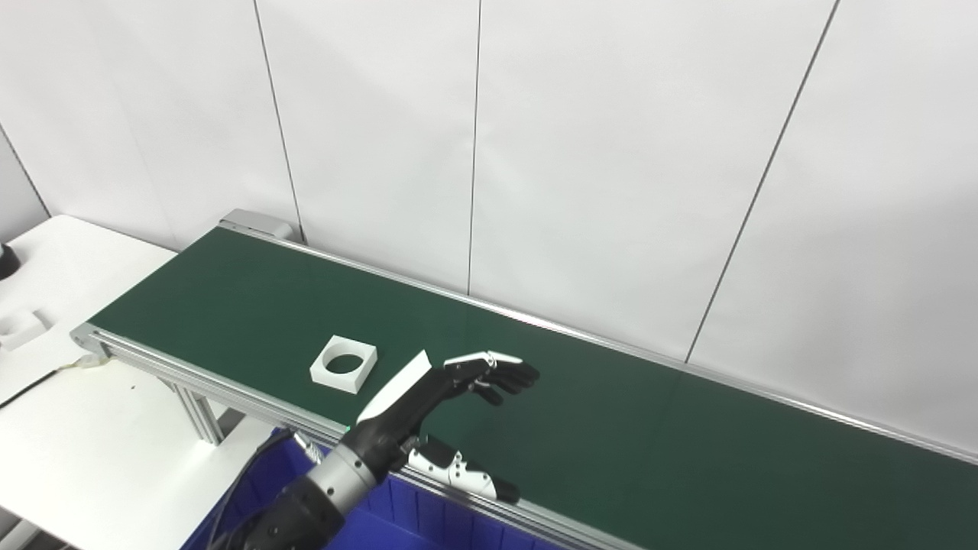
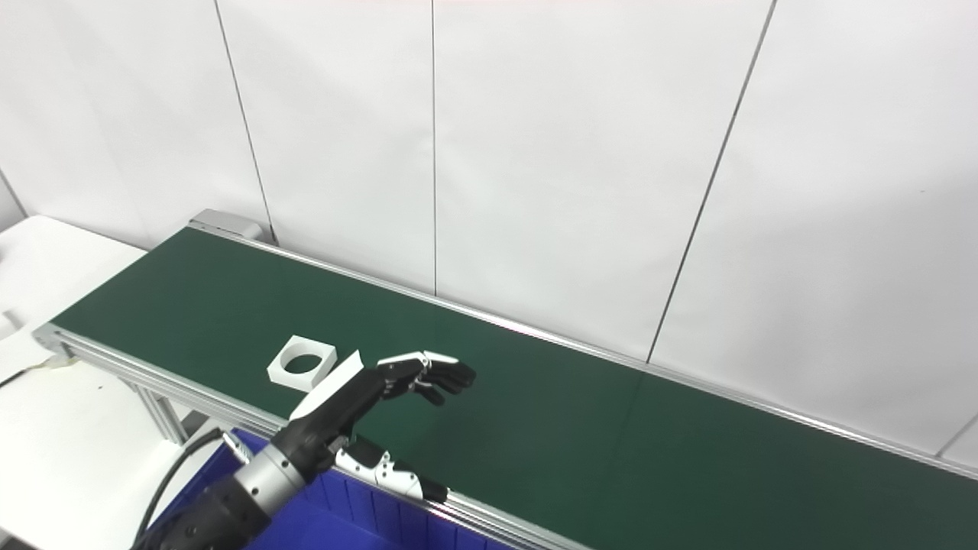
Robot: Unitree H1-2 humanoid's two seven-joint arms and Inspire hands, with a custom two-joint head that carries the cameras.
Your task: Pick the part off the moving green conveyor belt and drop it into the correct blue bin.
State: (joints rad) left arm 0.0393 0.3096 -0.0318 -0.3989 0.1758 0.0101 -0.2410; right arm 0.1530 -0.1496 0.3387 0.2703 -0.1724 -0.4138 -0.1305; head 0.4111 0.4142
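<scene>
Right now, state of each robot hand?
Left robot hand: open, holding nothing, over the conveyor belt, right of the white part.
Right robot hand: not in view.

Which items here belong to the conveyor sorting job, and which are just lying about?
Job items:
- white square plastic part with a round hole, lying on the belt
- green conveyor belt
- blue plastic bin, below the belt's near edge
- left robot hand, open above the belt

Lying about:
- white block on the white side table
- black cable
</scene>
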